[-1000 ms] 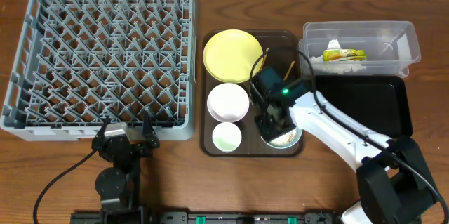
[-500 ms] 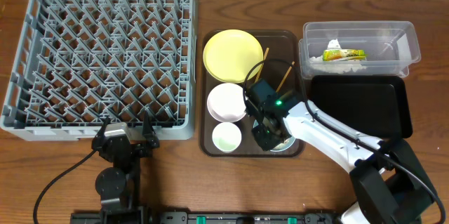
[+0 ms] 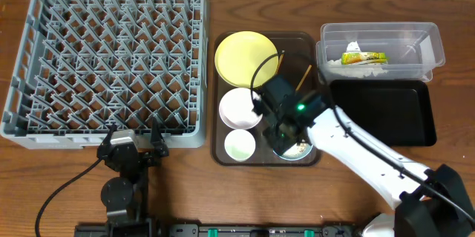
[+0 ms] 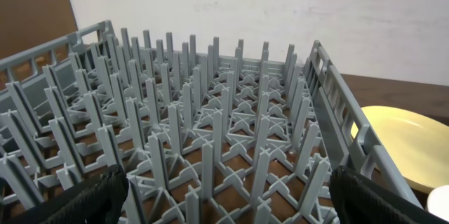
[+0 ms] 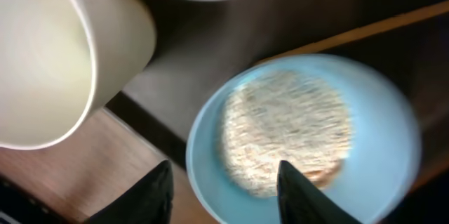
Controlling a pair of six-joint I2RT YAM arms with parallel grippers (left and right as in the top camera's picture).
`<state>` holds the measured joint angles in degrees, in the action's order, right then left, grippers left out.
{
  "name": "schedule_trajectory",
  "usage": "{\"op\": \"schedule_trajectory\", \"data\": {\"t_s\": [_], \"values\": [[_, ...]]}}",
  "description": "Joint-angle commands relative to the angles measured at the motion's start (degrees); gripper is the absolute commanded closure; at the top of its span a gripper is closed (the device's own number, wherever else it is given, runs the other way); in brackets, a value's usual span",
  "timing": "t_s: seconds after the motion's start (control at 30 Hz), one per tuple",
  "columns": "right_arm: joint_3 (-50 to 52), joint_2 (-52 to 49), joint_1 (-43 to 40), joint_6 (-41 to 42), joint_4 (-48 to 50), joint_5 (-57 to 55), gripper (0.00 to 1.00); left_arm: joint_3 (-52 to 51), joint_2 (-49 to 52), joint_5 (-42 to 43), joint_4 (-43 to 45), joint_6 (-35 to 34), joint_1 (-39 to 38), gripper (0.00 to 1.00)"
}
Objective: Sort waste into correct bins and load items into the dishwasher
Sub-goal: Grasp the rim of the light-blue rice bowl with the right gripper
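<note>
One risk: right gripper [image 5: 224,168], parted astride the rim of the pale blue bowl [image 5: 382,133] at the tray's [image 3: 304,44] near-right corner, could tip it, spilling rice [image 5: 287,133]; left gripper [image 4: 228,185] released.

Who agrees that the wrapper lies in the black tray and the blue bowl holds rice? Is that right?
Not quite: the wrapper lies in the clear tub, not the black tray, as the overhead view shows. The blue bowl does hold rice.
</note>
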<state>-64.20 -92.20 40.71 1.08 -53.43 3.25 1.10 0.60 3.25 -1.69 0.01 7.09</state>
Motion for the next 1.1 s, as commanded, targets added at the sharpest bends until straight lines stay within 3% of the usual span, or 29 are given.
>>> {"op": "schedule_trajectory", "data": {"t_s": [0.0,0.27,0.7,0.87,1.07], "values": [[3.19,-0.61,2.34,-1.25,0.70,0.46,0.58,-0.87,-0.37,0.20,-2.10,0.37,0.22,0.07],[8.79,-0.70,4.28,0.39,5.92,-2.29,0.62,-0.87,-0.37,0.20,-2.10,0.37,0.22,0.07],[14.49,-0.72,3.89,2.95,12.39,-5.40,0.99,-0.87,-0.37,0.20,-2.10,0.37,0.22,0.07],[12.57,-0.50,3.69,4.92,11.98,-6.47,0.99,-0.87,-0.37,0.20,-2.10,0.37,0.22,0.07],[2.08,0.94,1.49,5.33,4.76,-6.45,0.99,-0.87,-0.37,0.20,-2.10,0.37,0.22,0.07]]}}
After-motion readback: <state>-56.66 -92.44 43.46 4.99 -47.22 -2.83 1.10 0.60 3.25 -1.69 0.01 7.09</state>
